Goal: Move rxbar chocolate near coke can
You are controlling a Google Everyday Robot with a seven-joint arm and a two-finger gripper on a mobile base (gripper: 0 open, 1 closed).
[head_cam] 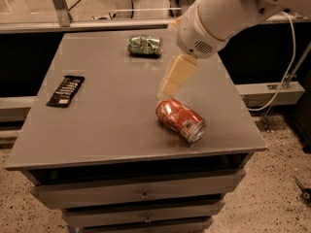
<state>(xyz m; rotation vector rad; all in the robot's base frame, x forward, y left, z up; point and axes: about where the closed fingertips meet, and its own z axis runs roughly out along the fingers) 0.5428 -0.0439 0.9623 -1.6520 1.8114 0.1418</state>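
The rxbar chocolate is a flat black wrapper with white lettering, lying near the left edge of the grey table. The coke can is red, dented and on its side at the right front of the table, silver end toward the front right. My gripper hangs from the white arm above the table's middle, just up and left of the coke can and not touching it. It holds nothing and is far to the right of the rxbar.
A dented green can lies on its side at the back of the table. The table has drawers below its front edge. A white cable hangs at the right.
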